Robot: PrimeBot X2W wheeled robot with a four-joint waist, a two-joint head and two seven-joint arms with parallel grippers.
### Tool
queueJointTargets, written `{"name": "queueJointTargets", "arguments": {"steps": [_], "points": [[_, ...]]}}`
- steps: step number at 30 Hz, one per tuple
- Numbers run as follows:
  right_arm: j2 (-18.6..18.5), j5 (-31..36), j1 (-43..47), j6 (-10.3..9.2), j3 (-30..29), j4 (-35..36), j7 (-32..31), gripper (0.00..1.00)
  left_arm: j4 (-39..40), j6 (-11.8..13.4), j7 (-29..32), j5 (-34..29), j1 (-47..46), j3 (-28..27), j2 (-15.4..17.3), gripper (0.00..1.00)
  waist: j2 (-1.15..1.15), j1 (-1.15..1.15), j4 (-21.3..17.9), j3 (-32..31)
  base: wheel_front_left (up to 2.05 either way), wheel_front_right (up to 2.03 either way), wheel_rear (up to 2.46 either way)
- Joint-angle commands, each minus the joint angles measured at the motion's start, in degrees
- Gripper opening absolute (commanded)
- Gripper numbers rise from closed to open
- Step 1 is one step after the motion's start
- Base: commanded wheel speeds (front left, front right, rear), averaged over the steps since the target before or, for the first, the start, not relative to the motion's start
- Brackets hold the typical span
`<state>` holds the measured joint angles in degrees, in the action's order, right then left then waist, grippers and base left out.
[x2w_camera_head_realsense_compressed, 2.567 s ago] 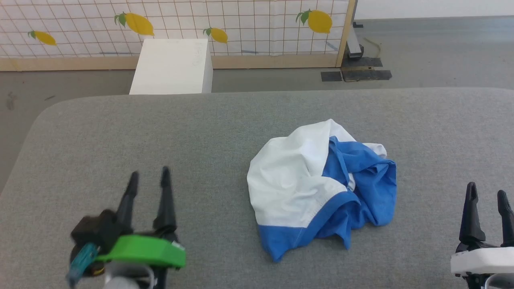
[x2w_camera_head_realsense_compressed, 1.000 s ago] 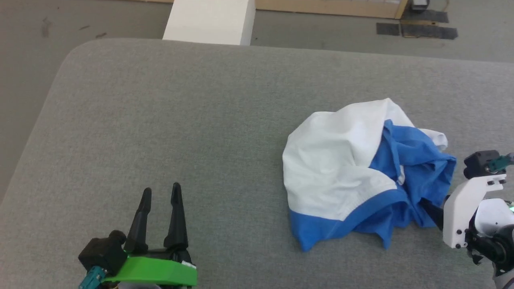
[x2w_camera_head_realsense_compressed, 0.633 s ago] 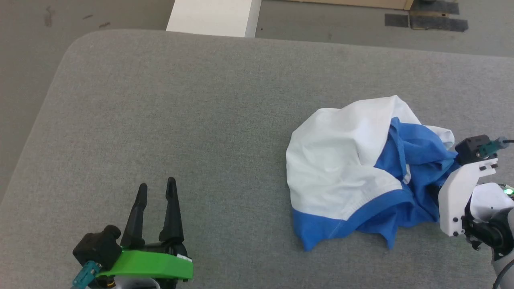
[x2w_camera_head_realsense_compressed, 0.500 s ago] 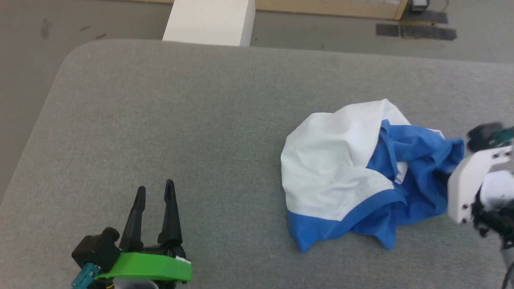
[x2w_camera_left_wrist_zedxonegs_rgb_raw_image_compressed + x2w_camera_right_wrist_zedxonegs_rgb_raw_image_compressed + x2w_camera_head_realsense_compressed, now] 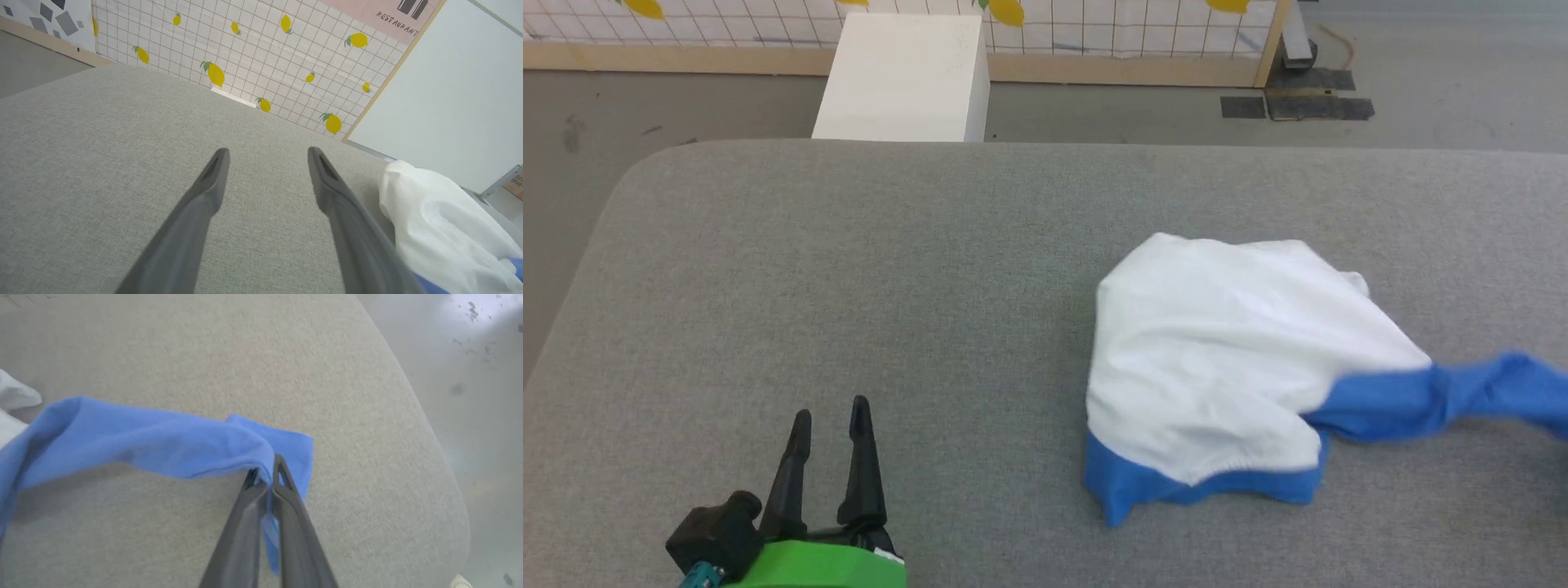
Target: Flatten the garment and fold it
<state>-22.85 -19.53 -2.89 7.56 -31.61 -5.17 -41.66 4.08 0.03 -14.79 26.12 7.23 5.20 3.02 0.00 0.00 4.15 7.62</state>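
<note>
left gripper (image 5: 831, 411): low at the left of the head view, over the grey fabric desk (image 5: 849, 269). its fingers are set moderately apart and hold nothing. it is well apart from the garment. judgement: it is parked clear so the other arm can pull without obstruction, and it is placed to take a second hold on the near edge of the cloth when one is needed.

white box (image 5: 898, 77): on the floor (image 5: 1094, 114) behind the far edge of the desk, in front of the lemon-patterned wall (image 5: 1127, 28). this is the one container-like item. it shows plain closed faces with no opening visible, so whether it holds anything cannot be told. it is not part of the task.

garment (image 5: 1225, 351): right of centre on the desk. the white body lies as a rumpled, partly spread mound with a blue band along its near edge. one blue sleeve (image 5: 1445, 396) runs out from the body to the right edge of the head view.

right gripper (image 5: 265, 465): its fingers are closed to a narrow gap, with the end of the blue sleeve pinched between them, near the right end of the desk. judgement: the hold is at the sleeve end because a pull from there draws the sleeve straight and away from the body. flattening is at an early stage. the body is not yet smooth and no fold is made.
</note>
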Motion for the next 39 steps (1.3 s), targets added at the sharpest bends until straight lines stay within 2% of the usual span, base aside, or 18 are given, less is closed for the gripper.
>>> {"name": "queueJointTargets", "arguments": {"steps": [1, 4, 8, 10, 11, 14, 17, 22, 26, 31, 35, 39], "points": [[1.2, 1.0, 2.6, -0.08, -1.1, -0.5, 1.3, 0.00, -0.2, -0.3, -0.2, -0.6, 0.5, -0.2, -0.1, 1.00, 0.00, 0.00, 0.6, 0.9, 0.00, 0.00, 0.00], [3.5, 2.3, 6.9, -0.08, -2.4, -1.9, 3.1, 0.00, -0.6, -0.7, -0.2, -1.0, 0.3, -0.5, -0.1, 1.00, 0.00, 0.00, 0.6, 1.6, 0.00, 0.00, 0.00], [6.9, 3.0, 7.5, -0.08, -0.5, -4.6, 6.0, 0.00, -1.2, -1.3, -0.2, -1.8, -0.2, -0.7, -0.1, 1.00, 0.00, 0.00, 0.1, 2.0, 0.00, 0.00, 0.00], [7.4, 3.4, 6.4, -0.08, 1.4, -6.0, 7.8, 0.49, -1.5, -1.5, -0.2, -2.0, -0.4, -0.8, -0.1, 1.00, 0.00, 0.00, -0.3, 2.0, 0.00, 0.00, 0.00], [7.3, 3.3, 5.6, -0.08, 2.5, -6.5, 8.3, 1.00, -1.7, -1.6, -0.2, -2.0, -0.5, -0.9, -0.1, 1.00, 0.00, 0.00, -0.6, 1.9, 0.00, 0.00, 0.00], [5.9, 2.6, 3.2, -0.08, 5.7, -5.5, 8.8, 1.00, -2.0, -1.7, -0.2, -1.9, -0.6, -1.0, -0.1, 1.00, 0.00, 0.00, -1.4, 1.6, 0.00, 0.00, 0.00], [2.7, 0.1, 1.0, -0.08, 8.8, -0.8, 7.1, 1.00, -2.1, -1.6, -0.2, -1.5, -0.7, -0.8, -0.1, 1.00, 0.00, 0.00, -2.1, 1.4, 0.00, 0.00, 0.00], [-1.9, -7.1, -3.2, -0.08, 13.2, 10.0, -0.9, 1.00, -2.1, -1.3, -0.2, -0.4, -1.2, -0.1, -0.1, 1.00, 0.00, 0.00, -2.5, 1.4, 0.00, 0.00, 0.00], [-3.5, -10.3, -5.5, -0.08, 17.1, 14.2, -7.3, 1.00, -2.3, -1.2, -0.2, 0.2, -1.6, 0.8, -0.1, 1.00, 0.00, 0.00, -2.0, 2.1, 0.00, 0.00, 0.00], [-4.2, -10.1, -7.0, -0.08, 23.4, 14.0, -12.6, 1.00, -2.5, -1.4, -0.2, 0.3, -2.4, 1.2, -0.1, 1.00, 0.00, 0.00, -0.5, 3.5, 0.00, 0.00, 0.00], [-4.6, -9.6, -7.3, -0.08, 28.7, 9.8, -15.6, 1.00, -2.7, -1.7, -0.2, 0.0, -3.4, 1.5, -0.1, 1.00, 0.00, 0.00, 1.1, 5.3, 0.00, 0.00, 0.00], [-4.9, -8.5, -9.1, -0.08, 33.0, 4.1, -15.1, 1.00, -3.3, -2.2, -0.2, -0.2, -4.7, 2.2, -0.1, 1.00, 0.00, 0.00, 2.9, 7.0, 0.00, 0.00, 0.00]]}}
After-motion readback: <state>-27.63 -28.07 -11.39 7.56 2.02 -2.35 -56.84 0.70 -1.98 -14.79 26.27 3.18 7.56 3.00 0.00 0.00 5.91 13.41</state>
